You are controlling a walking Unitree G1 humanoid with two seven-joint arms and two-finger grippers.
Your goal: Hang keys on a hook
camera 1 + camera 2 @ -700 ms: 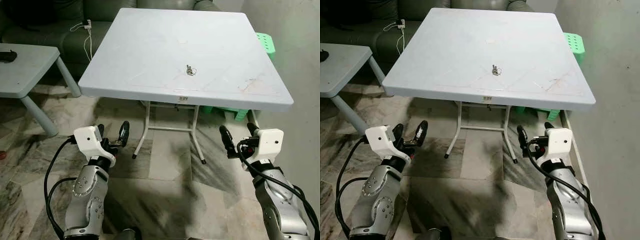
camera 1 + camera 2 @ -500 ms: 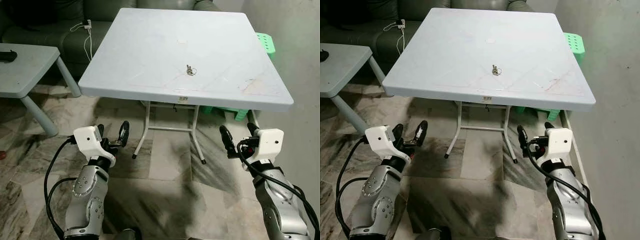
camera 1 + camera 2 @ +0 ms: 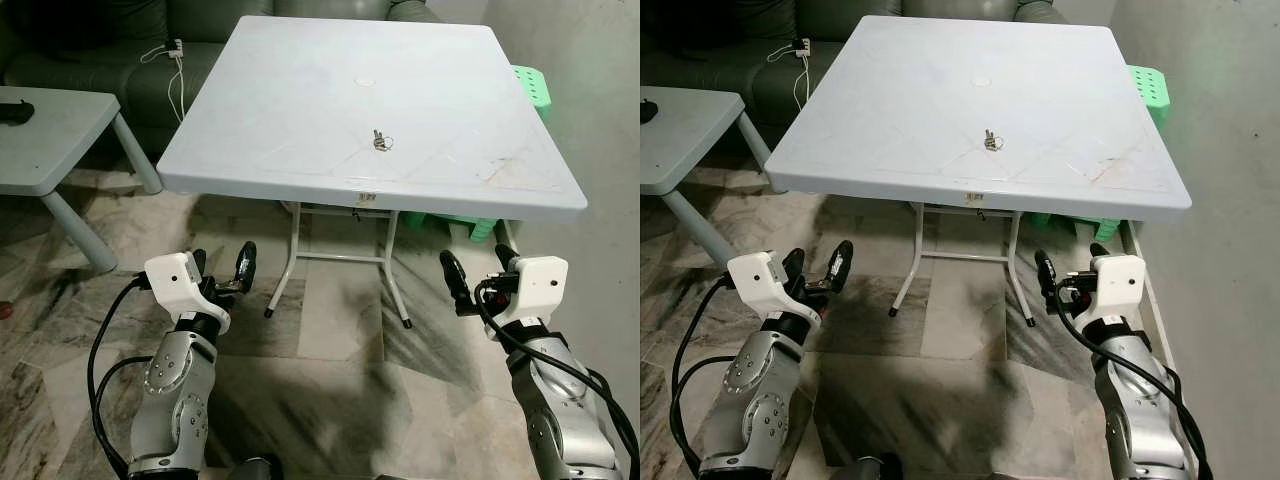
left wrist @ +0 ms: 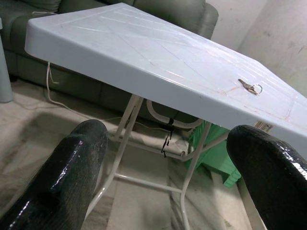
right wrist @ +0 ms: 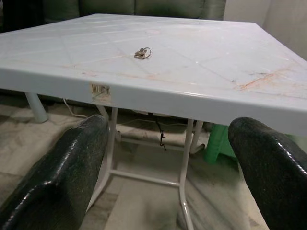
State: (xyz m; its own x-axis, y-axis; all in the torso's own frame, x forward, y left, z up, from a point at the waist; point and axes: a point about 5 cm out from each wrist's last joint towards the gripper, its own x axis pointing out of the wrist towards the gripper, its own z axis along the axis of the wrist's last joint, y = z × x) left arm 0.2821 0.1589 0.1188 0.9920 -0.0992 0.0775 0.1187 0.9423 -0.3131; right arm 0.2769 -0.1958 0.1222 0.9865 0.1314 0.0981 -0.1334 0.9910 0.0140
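Right claw (image 3: 478, 283), fingers wide and empty like your left claw (image 3: 222, 272), sits below the desk (image 3: 300, 120) edge, slightly nearer the keys (image 3: 379, 140) lying ahead and above.

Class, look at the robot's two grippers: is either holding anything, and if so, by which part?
Nothing is held. The left gripper and right gripper are both open, below the table edge; the small metal keys lie on the pale plastic folding table.

Left end effector (image 3: 221, 272) and right end effector (image 3: 479, 281) with fingers spread.
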